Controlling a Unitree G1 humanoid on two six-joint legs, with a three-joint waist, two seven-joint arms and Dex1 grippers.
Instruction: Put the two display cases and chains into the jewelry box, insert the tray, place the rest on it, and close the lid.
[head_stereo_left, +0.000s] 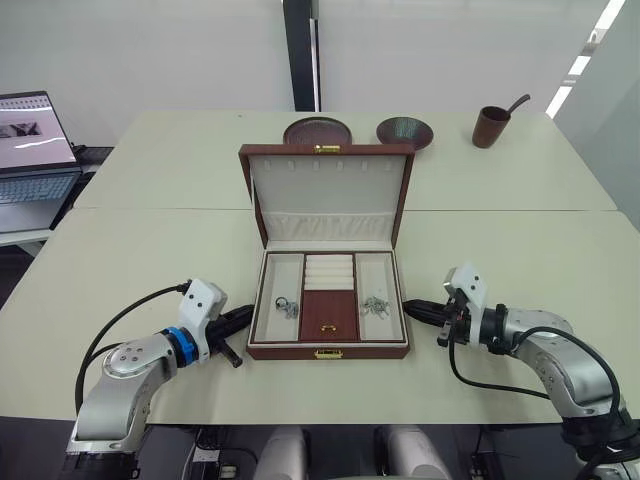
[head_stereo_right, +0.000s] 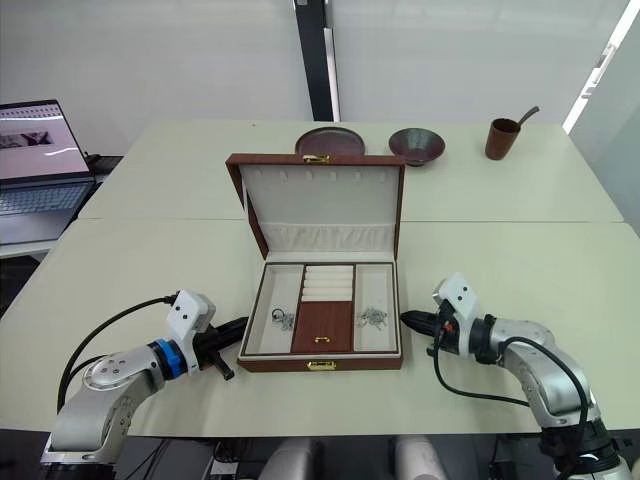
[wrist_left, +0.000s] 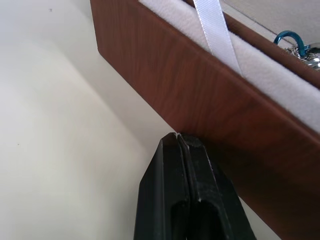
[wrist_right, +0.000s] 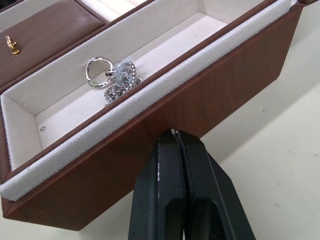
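Observation:
The jewelry box stands open at the table's middle, its lid upright behind it. The tray sits inside the box, gold pull toward me. Small silvery pieces lie in the tray's left section and right section. The display cases and chains are hidden. My left gripper is shut and empty, its tip at the box's left wall. On the other side, my right gripper is also shut and empty, tip at the right wall.
Two dark round dishes sit behind the box. A brown cup with a spoon stands at the back right. An open laptop is on a side table at the far left.

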